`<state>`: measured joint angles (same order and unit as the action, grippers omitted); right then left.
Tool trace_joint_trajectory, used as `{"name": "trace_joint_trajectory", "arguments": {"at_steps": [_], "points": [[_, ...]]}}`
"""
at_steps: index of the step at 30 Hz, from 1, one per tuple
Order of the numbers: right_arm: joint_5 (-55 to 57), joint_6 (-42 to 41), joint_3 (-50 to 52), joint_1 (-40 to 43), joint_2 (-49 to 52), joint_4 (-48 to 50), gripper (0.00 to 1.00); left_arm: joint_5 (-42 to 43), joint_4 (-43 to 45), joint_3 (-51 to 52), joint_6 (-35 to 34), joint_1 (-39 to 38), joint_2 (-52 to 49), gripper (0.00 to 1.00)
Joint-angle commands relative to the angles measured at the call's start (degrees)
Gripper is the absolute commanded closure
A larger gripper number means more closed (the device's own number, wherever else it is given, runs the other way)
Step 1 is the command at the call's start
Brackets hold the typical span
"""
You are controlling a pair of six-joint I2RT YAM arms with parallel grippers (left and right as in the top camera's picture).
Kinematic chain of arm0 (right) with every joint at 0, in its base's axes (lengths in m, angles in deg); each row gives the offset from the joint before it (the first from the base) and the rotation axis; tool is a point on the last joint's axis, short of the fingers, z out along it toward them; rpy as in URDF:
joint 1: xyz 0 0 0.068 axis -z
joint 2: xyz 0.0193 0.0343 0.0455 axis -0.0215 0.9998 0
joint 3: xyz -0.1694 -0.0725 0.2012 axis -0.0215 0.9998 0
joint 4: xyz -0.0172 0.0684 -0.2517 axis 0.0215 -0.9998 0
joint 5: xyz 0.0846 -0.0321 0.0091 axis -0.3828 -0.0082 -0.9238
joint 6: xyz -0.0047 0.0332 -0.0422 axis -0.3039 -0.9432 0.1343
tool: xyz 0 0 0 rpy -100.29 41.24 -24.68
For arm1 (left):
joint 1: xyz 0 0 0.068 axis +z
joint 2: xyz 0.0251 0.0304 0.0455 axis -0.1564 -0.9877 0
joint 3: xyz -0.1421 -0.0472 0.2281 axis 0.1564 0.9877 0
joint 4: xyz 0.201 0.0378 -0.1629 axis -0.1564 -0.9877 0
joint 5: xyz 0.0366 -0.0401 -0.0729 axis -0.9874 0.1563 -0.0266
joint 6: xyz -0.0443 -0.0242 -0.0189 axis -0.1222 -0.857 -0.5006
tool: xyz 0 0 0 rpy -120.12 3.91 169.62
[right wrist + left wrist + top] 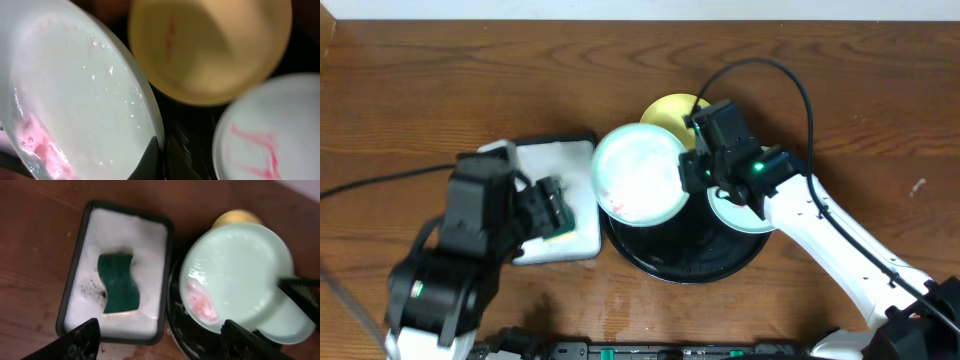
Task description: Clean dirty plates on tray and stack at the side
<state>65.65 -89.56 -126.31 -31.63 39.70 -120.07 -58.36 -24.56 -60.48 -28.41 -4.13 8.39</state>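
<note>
Right claw [692, 168] clenched on the rim of a wet, smeared green plate [638, 175], tilted above the black tray [670, 262]; left claw [162, 339] released over the sponge [117, 284]. Glossy, stiff, likely slippery (breakable): rim grip suits.

Your right gripper [698, 165] pinches the rim of a red-smeared mint plate [638, 172] above the black tray [670, 255]. A yellow plate [668, 106] sits at the tray's far side, a second mint plate [745, 218] at its right. Your left gripper [555, 205] hangs over the white tray [572, 162].
</note>
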Motion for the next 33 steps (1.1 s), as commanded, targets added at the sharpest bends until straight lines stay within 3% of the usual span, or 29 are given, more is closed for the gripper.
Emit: {"name": "trace_joint_trajectory", "arguments": {"at_steps": [1, 7, 11, 17, 21, 27, 33], "points": [[-0.09, 1.07, -1.84, -3.39, -0.66, 5.6, 0.99, 0.61, -0.55, -0.74, 0.31, 0.35, 4.79, 0.22], [0.17, 1.16, -1.84, -9.86, 4.7, 18.38, 0.99, 0.61, -1.22, -0.74, 0.31, 0.35, 8.46, 0.22], [4.46, 5.64, -1.84, -13.97, 9.7, 26.77, 0.99, 0.59, -2.27, -0.72, 0.33, 0.35, 8.5, 0.21], [17.25, 20.94, -1.84, -18.95, 10.69, 35.06, 0.99, 0.59, -2.25, -0.72, 0.33, 0.37, 8.35, 0.21], [24.2, 26.71, -1.84, -20.9, 8.94, 37.64, 0.99, 0.59, -2.25, -0.72, 0.33, 0.37, 8.35, 0.21], [24.59, 27.96, -1.84, -21.2, 5.92, 37.68, 0.99, 0.59, -2.25, -0.72, 0.33, 0.35, 8.35, 0.21], [24.68, 38.62, -1.84, -21.9, 4.07, 39.58, 0.99, 0.59, -2.25, -0.72, 0.33, 0.37, 8.35, 0.21]]}}
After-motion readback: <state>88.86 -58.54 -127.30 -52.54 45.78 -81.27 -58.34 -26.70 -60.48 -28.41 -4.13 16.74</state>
